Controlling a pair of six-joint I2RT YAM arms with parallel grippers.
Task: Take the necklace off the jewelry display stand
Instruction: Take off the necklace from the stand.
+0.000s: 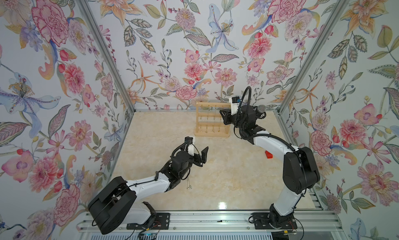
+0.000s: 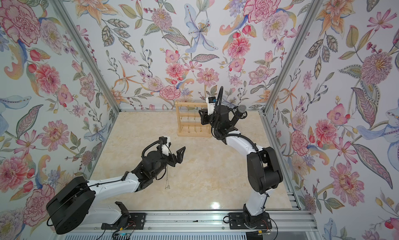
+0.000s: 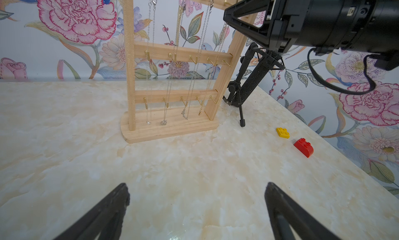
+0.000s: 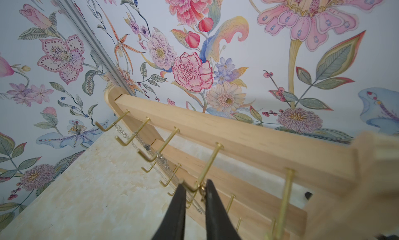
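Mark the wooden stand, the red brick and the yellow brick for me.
wooden stand (image 3: pixel 172 133): left wrist view, front strip of its flat base.
red brick (image 3: pixel 303 147): left wrist view, middle of the brick.
yellow brick (image 3: pixel 282 133): left wrist view, its top face.

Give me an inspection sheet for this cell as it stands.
Surface: marbled tabletop, glare spot near front edge.
Job's things: stand upright at the back; four necklaces hang from its top bar; one chain lies loose front-left on the tabletop.
Clutter: red brick, yellow brick, microphone on tripod.
Grippers: left pincer open, empty; right pincer narrow around a hook and necklace, grip unclear.
Cables: hose loops at both wrists; wires at the front edge.
Surroundings: floral walls, aluminium posts.
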